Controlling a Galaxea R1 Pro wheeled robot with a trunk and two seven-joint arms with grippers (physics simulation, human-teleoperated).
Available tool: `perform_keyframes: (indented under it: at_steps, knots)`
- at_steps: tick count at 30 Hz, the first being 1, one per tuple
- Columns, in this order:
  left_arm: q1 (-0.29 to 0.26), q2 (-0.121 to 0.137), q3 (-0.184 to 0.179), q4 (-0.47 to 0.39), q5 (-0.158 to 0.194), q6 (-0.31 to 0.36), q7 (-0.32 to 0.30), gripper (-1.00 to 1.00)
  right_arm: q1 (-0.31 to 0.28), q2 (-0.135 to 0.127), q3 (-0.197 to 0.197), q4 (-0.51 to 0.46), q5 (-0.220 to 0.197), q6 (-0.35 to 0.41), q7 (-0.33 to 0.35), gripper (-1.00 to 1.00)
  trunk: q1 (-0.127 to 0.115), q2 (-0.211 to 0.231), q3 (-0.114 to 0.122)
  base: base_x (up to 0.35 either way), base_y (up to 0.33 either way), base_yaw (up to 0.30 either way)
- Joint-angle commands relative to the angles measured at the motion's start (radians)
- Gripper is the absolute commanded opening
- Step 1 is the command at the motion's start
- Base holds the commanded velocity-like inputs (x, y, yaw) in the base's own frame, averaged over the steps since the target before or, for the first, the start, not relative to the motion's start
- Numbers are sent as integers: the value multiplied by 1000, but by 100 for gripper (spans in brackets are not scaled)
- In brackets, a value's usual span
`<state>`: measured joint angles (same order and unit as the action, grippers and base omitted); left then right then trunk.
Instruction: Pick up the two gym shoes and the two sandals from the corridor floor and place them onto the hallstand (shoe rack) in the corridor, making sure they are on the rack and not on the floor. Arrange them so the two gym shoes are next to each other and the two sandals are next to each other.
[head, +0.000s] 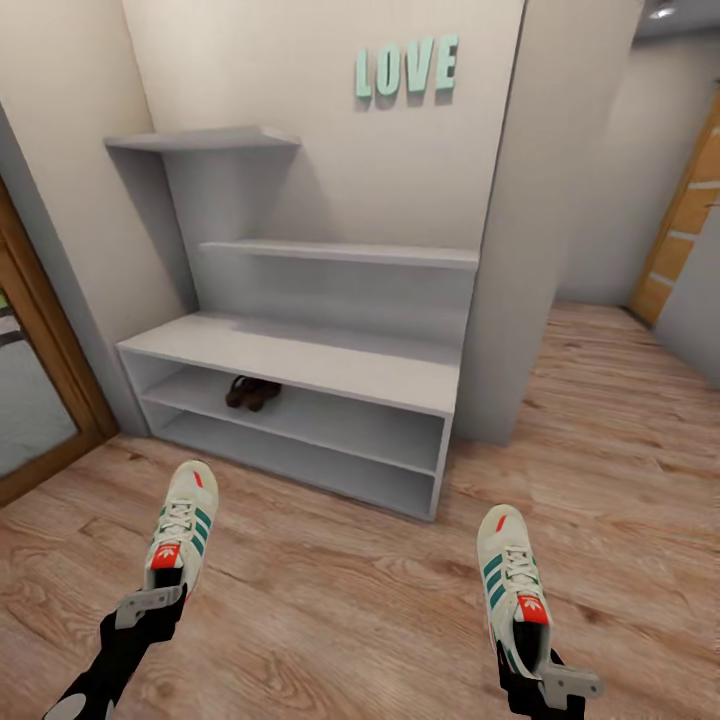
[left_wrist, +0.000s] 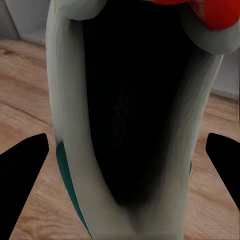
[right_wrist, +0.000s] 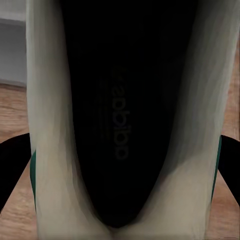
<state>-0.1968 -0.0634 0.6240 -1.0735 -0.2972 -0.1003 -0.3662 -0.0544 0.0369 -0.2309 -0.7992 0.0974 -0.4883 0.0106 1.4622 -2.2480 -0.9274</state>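
Observation:
My left gripper (head: 152, 608) is shut on the heel of one cream gym shoe (head: 182, 522), toe pointing toward the hallstand (head: 300, 360). The right gripper (head: 548, 682) is shut on the heel of the other gym shoe (head: 510, 575). In the left wrist view the shoe's dark opening (left_wrist: 130, 110) lies between the black fingers (left_wrist: 25, 180). The right wrist view has the other shoe (right_wrist: 120, 125) between its fingers (right_wrist: 10, 165). Both brown sandals (head: 250, 392) lie side by side on the rack's upper open tier, toward its left.
Mint "LOVE" letters (head: 406, 68) hang above two stepped shelves (head: 340, 252). A wood-framed door (head: 40, 400) stands at the left and another door (head: 690, 220) at the far right. Wood-plank corridor floor (head: 340, 600) stretches between me and the rack.

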Motion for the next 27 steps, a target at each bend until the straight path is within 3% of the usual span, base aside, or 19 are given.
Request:
perform_keyframes:
  at_steps: [1, 13, 27]
  knots:
    - [-1, -1, 5, 0, -10, -7, -7, -100, -1, 1, -5, 0, 10, -3, 2, -100, 0, 0, 0, 116, 291, -285]
    - [-1, -1, 5, 0, -10, -8, -7, -100, -1, 1, -5, 0, 10, -3, 2, -100, 0, 0, 6, 135, 291, -285]
    - [-1, -1, 5, 0, -10, -8, -8, -100, 0, 2, -5, -2, 9, -3, 2, -100, 0, 0, 14, 13, 291, -285]
